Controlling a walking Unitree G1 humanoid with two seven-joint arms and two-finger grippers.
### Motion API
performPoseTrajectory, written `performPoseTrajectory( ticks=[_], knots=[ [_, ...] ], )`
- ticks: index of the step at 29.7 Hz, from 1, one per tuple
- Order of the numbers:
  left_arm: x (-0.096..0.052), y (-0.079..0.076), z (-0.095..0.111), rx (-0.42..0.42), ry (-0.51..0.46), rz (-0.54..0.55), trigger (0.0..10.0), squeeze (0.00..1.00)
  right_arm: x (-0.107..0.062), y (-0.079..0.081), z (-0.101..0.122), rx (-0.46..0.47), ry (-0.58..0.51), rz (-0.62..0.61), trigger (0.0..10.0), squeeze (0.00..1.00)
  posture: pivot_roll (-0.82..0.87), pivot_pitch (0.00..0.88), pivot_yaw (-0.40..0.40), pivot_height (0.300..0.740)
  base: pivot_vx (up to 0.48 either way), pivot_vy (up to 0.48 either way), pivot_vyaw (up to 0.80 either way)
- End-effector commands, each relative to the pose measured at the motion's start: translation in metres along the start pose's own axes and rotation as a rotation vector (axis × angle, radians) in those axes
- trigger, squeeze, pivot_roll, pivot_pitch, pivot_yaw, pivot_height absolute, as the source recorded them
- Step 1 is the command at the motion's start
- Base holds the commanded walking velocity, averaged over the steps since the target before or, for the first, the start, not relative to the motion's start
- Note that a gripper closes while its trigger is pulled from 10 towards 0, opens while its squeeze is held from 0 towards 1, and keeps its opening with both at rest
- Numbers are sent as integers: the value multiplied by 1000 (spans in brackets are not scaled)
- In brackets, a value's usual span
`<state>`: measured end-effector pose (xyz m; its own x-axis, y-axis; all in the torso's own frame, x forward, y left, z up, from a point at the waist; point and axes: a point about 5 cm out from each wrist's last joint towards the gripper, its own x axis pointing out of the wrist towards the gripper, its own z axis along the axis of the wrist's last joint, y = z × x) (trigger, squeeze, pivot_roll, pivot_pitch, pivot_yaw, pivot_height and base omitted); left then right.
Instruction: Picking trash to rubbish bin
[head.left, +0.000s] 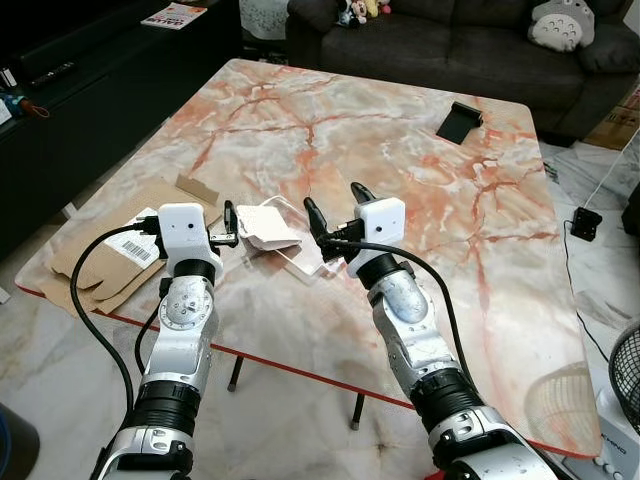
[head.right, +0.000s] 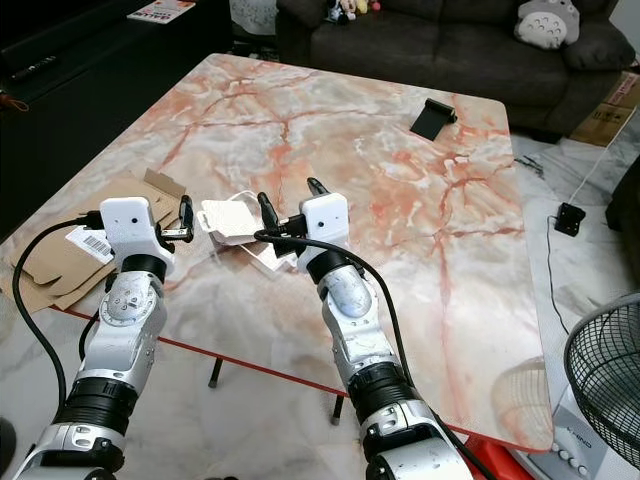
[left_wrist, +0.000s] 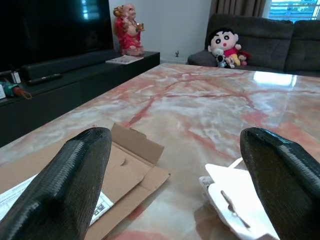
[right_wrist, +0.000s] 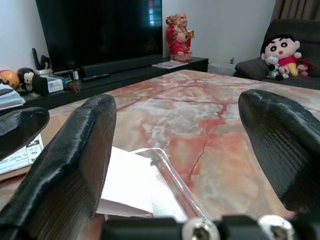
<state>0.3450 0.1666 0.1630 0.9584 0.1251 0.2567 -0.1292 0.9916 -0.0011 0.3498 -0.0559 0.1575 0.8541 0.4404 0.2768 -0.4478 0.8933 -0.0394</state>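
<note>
White crumpled paper (head.left: 266, 227) lies on a clear plastic tray (head.left: 303, 263) near the front of the marble table (head.left: 400, 170). My left gripper (head.left: 198, 216) hovers just left of the paper and is open, with one finger (head.left: 229, 216) close beside it. In the left wrist view the paper (left_wrist: 240, 197) sits by one fingertip. My right gripper (head.left: 336, 205) is open just right of the paper, above the tray's edge. The right wrist view shows the paper (right_wrist: 131, 182) and tray (right_wrist: 172, 180) low between its fingers. Neither gripper holds anything.
A flattened cardboard box (head.left: 105, 260) with a shipping label lies at the table's front left corner. A black stand (head.left: 459, 121) sits at the far right. A dark sofa (head.left: 450, 40) is beyond, a TV cabinet (head.left: 70, 100) to the left, and a fan (head.right: 605, 370) on the right floor.
</note>
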Motion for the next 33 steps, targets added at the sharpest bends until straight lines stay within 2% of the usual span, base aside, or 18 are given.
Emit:
performPoseTrajectory(
  ticks=[1, 16, 33],
  knots=[
    [1, -6, 2, 4, -1, -19, 10000, 0, 1, 2, -1, -1, 14, 9, 10000, 0, 126, 108, -29, 740, 296, 0, 0],
    [0, -9, 1, 2, 3, -25, 10000, 0, 1, 3, -3, -29, 32, 18, 10000, 0, 127, 108, -28, 740, 312, 0, 0],
    [-1, -12, -1, -1, 12, -41, 10000, 0, 0, 5, -6, -20, 46, 25, 10000, 0, 123, 92, -23, 740, 349, 0, 0]
  ],
)
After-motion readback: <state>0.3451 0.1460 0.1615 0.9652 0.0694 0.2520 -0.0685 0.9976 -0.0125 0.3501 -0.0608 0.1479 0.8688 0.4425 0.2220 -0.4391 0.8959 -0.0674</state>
